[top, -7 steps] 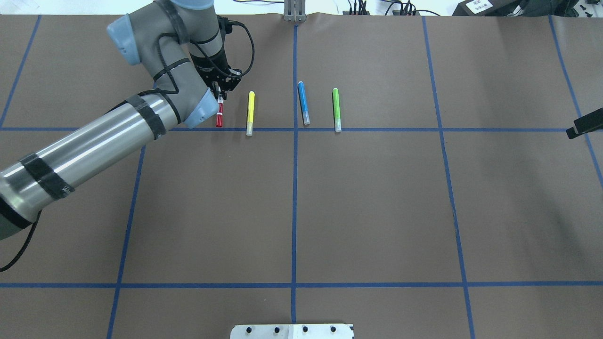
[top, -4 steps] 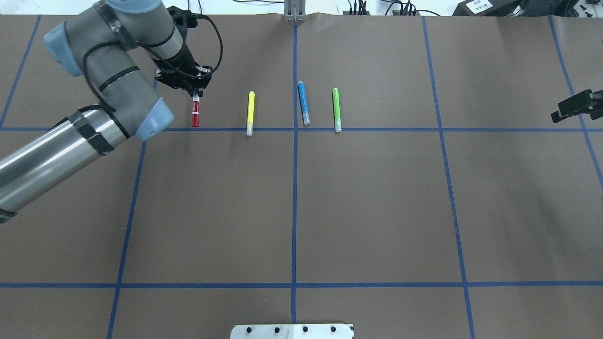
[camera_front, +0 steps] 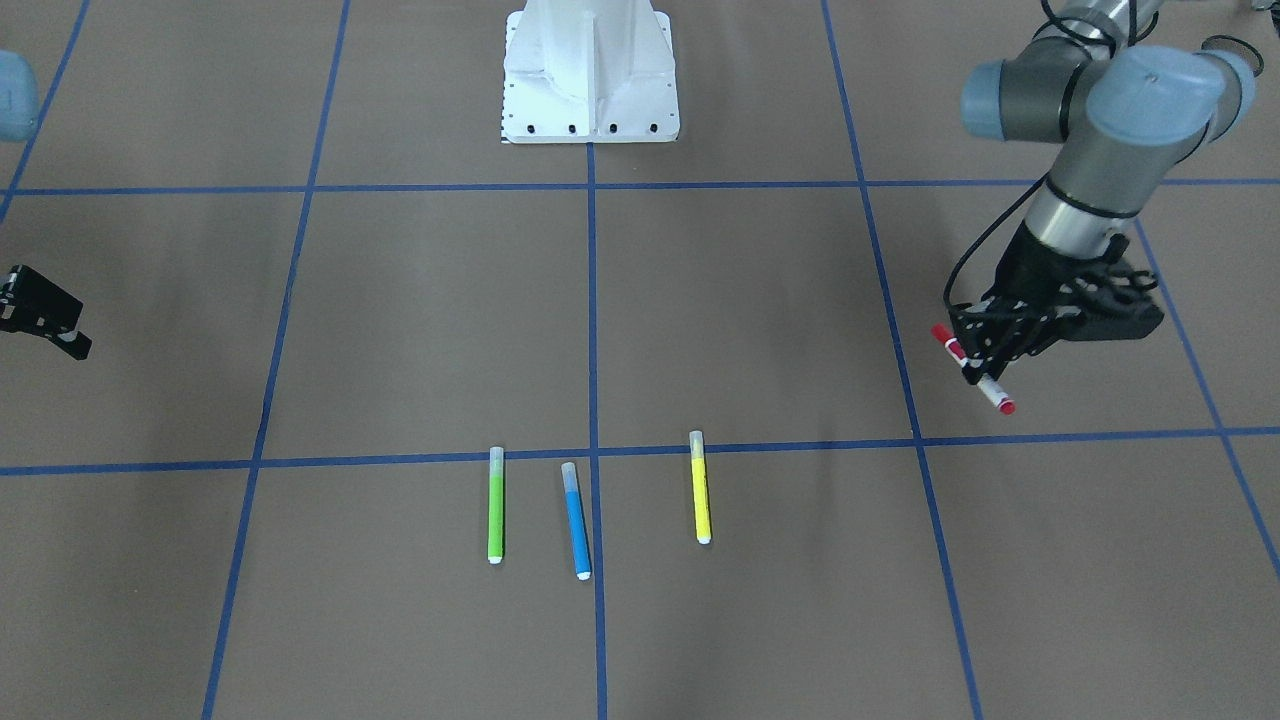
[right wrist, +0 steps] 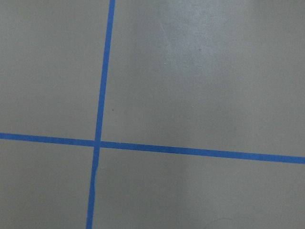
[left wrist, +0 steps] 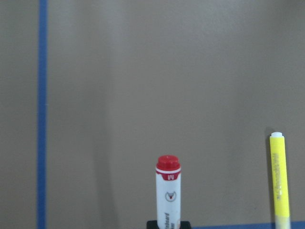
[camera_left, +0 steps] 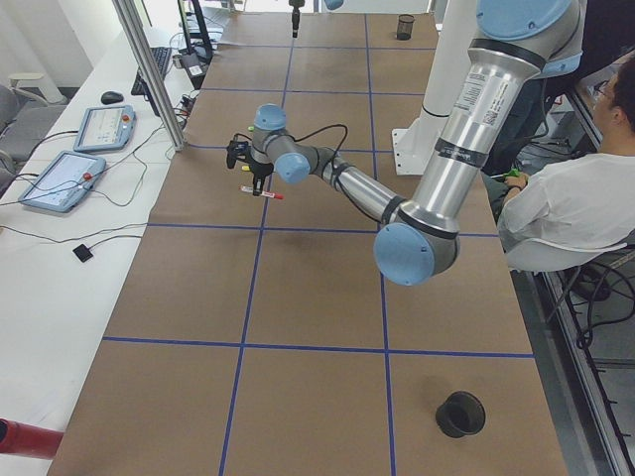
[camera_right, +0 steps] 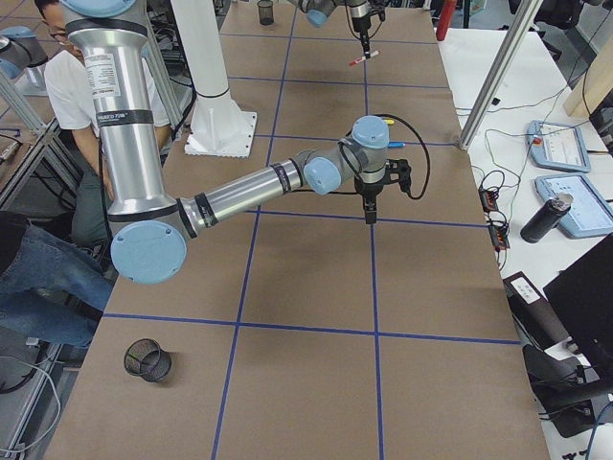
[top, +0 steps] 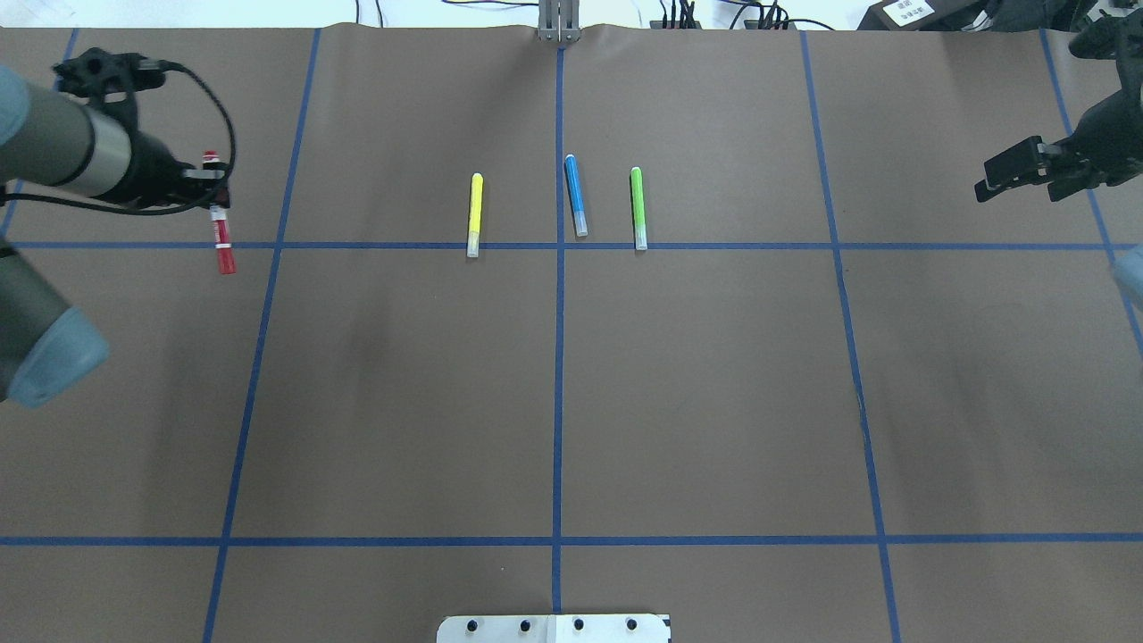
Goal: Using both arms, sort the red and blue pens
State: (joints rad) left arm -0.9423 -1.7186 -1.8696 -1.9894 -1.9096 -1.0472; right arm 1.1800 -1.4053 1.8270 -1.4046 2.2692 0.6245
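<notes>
Left wrist view alone shows red pen (left wrist: 167,191) barrel print; left gripper (camera_front: 976,360) clamps it; right gripper (top: 1005,177) wide open.

Red pen (top: 221,239): red cap, white printed barrel. I see it pinched mid-barrel in the L gripper (top: 212,189), approx level and clear of the worktop (top: 714,402), near its left edge, far half, cap end twd the robot. Blue pen (top: 575,196): bright blue w/ translucent cap, lying flat, approx midway btw left and right edges, nearer the far edge, cap twd the robot. L arm (camera_front: 1100,150) is stretched out leftward. R arm (camera_right: 239,196) reaches twd the right edge. R gripper (top: 989,179) is empty, fingers look apart.
</notes>
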